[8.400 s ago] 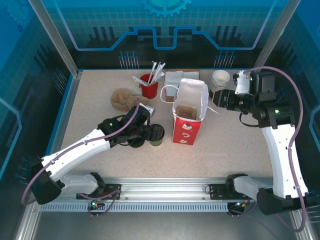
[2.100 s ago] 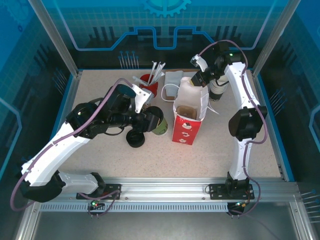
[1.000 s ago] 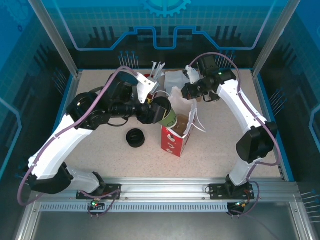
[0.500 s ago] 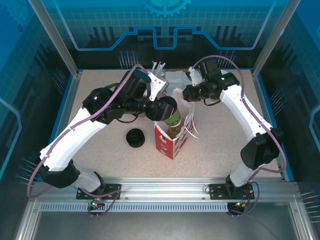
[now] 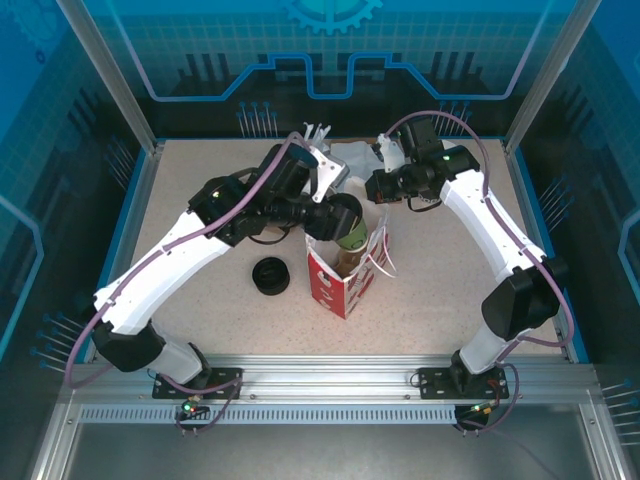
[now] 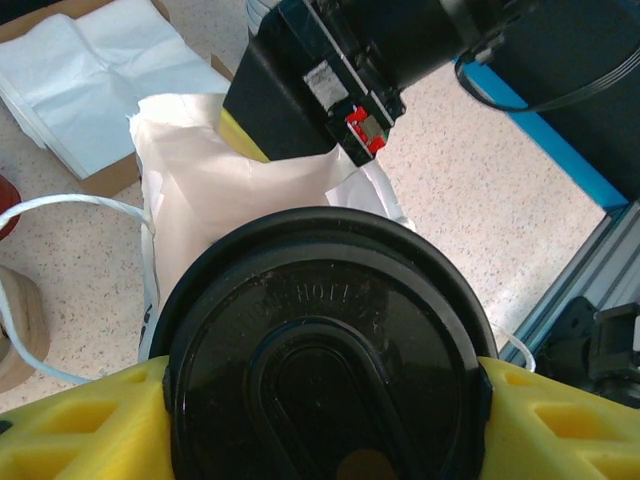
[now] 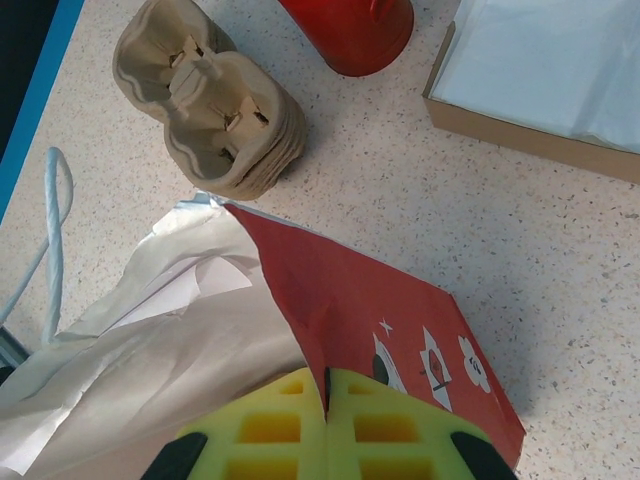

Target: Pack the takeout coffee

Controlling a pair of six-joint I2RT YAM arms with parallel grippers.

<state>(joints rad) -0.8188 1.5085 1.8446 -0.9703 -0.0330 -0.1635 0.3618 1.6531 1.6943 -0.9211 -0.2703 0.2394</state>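
Observation:
The takeout coffee [image 5: 349, 226], olive-sided with a black lid [image 6: 325, 340], hangs tilted over the open mouth of the red-and-white bag [image 5: 338, 283]. My left gripper [image 5: 333, 213] is shut on it, one yellow finger [image 6: 75, 430] on each side of the lid rim. The bag's white inside [image 6: 225, 190] lies just beyond the lid. My right gripper [image 5: 378, 192] is shut on the bag's far top edge, its yellow fingertips [image 7: 300, 420] pinching the red paper [image 7: 385, 310] between them. The bag leans to the left.
A low black ring-shaped piece [image 5: 270, 276] lies on the table left of the bag. A stack of brown cup carriers [image 7: 215, 100], a red holder [image 7: 350, 25] and a box of white napkins [image 7: 545, 65] stand behind the bag.
My left arm has carried the cup to the right, from beside the bag to over its mouth. The right gripper has pulled the bag's top, so the bag slid and leans left.

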